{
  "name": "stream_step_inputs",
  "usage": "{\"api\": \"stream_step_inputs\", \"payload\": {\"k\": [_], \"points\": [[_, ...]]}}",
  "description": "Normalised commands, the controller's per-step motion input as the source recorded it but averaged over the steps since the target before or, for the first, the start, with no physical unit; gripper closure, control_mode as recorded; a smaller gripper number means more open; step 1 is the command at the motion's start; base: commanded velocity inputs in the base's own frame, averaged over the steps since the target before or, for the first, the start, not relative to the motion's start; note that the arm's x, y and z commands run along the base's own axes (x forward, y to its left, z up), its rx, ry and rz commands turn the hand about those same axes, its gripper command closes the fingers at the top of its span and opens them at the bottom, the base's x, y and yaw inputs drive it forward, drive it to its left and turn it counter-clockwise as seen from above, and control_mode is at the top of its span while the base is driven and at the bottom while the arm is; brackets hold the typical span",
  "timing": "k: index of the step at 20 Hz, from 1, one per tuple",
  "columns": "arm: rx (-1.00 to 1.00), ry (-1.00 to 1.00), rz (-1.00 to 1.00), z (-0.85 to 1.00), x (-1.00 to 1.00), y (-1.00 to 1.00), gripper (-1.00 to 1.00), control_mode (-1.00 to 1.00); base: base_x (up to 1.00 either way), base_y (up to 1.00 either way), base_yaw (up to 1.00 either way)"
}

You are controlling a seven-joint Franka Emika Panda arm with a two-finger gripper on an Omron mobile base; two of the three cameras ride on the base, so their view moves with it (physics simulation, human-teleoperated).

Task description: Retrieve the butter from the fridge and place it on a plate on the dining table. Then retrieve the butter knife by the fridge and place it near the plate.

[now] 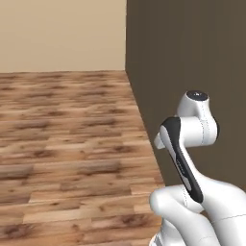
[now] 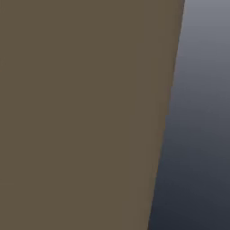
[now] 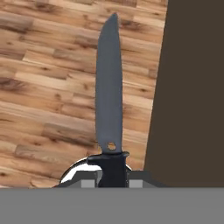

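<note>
The fingers [image 3: 113,183] were clamped tight on the slim dark-grey butter knife [image 3: 109,87], blade pointing forward for carrying above the wooden floor [image 3: 48,87]

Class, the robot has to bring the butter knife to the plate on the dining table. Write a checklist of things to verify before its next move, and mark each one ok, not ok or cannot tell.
1. Butter knife held in the tool: ok, handle sits between the fingertips, blade pointing away.
2. Tool shut on the handle: ok.
3. Blade free of the dark brown panel: ok in the hand view, a strip of wood floor shows between them.
4. Arm free of that panel: cannot tell, it stands very close in the left base view.
5. Plate and dining table in sight: not ok.
6. Butter already on the plate: cannot tell.
</note>
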Motion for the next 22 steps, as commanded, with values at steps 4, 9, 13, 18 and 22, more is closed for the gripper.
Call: {"api": "stream_step_inputs", "payload": {"k": [4,9,13,18,22], "points": [[0.0,0.0,0.0,0.0,0.0,0.0,1.0,1.0,1.0,0.01,0.49],[0.0,0.0,0.0,0.0,0.0,0.0,1.0,1.0,1.0,0.0,0.51],[0.0,0.0,0.0,0.0,0.0,0.0,1.0,1.0,1.0,0.0,0.54],[0.0,0.0,0.0,0.0,0.0,0.0,1.0,1.0,1.0,0.0,0.62],[0.0,0.0,0.0,0.0,0.0,0.0,1.0,1.0,1.0,0.0,0.67]]}}
